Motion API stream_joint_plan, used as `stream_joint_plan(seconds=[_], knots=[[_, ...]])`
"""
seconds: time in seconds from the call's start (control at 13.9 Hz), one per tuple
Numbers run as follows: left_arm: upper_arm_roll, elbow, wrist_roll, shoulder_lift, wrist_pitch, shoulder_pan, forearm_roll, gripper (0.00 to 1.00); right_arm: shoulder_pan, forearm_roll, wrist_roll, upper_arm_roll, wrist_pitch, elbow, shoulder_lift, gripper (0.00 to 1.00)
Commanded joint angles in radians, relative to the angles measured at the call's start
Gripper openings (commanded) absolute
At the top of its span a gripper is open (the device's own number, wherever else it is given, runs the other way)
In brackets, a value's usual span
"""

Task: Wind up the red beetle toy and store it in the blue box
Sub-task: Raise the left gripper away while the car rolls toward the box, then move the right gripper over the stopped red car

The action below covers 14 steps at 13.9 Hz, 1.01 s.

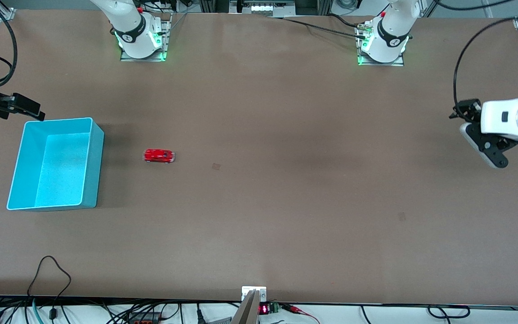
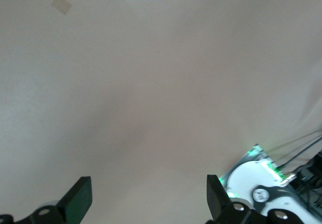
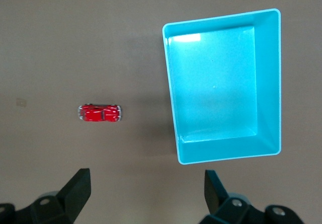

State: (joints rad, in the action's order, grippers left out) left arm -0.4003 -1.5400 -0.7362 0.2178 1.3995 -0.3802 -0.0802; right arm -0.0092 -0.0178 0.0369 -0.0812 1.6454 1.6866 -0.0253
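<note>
On the table (image 1: 259, 112), nothing yet gripped: red beetle toy (image 1: 159, 155) lies just beside the blue box (image 1: 92, 166), toward the right arm's end.

Start of task by my reading; toy unwound, box bare. Right gripper (image 3: 146, 194) hangs high over the table at the box's edge, jaws wide apart, holding nothing. Left gripper (image 2: 148, 199) moves at its own end over bare table, jaws likewise wide and unladen. Next move likely calls for the right arm to descend over the toy, jaws straddling its narrow body.

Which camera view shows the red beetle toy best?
The right wrist view: the red beetle toy appears largest, unobstructed, beside the blue box. The front view shows it smaller. The left wrist view doesn't show it.
</note>
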Motion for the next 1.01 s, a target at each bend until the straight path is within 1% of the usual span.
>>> stream_joint_plan(seconds=[0.0,0.14,0.22,0.29,0.36,0.43,0.5,0.58,0.65,0.72,0.79,0.86,0.94], knots=[[-0.055,0.107,0.168,0.008,-0.103,0.003,-0.010,1.00,0.008,-0.002,-0.009,0.008,0.004,-0.004,-0.013,1.00],[-0.112,0.168,0.318,0.008,-0.186,0.003,-0.012,1.00,0.020,-0.017,-0.009,0.009,0.010,-0.004,-0.018,1.00],[-0.132,0.193,0.392,0.006,-0.206,0.003,-0.012,1.00,0.035,-0.024,-0.009,0.011,0.010,-0.005,-0.021,1.00],[-0.137,0.198,0.455,-0.020,-0.205,0.010,-0.010,1.00,0.057,-0.024,-0.009,0.011,0.011,-0.011,-0.022,1.00],[-0.117,0.198,0.507,-0.043,-0.203,0.065,-0.010,1.00,0.080,-0.024,-0.009,0.011,0.013,-0.015,-0.027,1.00],[-0.012,0.201,0.549,-0.057,-0.201,0.154,-0.007,1.00,0.096,-0.025,-0.009,0.011,0.013,-0.022,-0.030,1.00],[0.129,0.186,0.569,-0.099,-0.180,0.258,0.003,1.00,0.110,-0.036,0.003,0.011,0.014,-0.025,-0.044,1.00],[0.202,0.154,0.578,-0.136,-0.098,0.312,0.007,1.00,0.123,-0.066,0.005,0.011,0.016,-0.025,-0.070,1.00],[0.243,0.091,0.578,-0.187,-0.024,0.325,0.010,1.00,0.124,-0.095,0.006,0.011,0.016,-0.025,-0.083,1.00],[0.300,0.021,0.590,-0.231,0.051,0.363,0.019,1.00,0.123,-0.112,0.014,0.011,0.017,-0.027,-0.106,1.00],[0.370,-0.024,0.630,-0.259,0.111,0.421,0.019,1.00,0.124,-0.113,0.041,0.011,0.022,-0.025,-0.129,1.00],[0.420,-0.034,0.673,-0.259,0.136,0.454,0.023,1.00,0.132,-0.111,0.096,0.011,0.051,-0.013,-0.142,1.00],[0.429,-0.045,0.710,-0.256,0.162,0.458,0.033,1.00,0.139,-0.103,0.154,0.012,0.091,0.016,-0.143,1.00]])
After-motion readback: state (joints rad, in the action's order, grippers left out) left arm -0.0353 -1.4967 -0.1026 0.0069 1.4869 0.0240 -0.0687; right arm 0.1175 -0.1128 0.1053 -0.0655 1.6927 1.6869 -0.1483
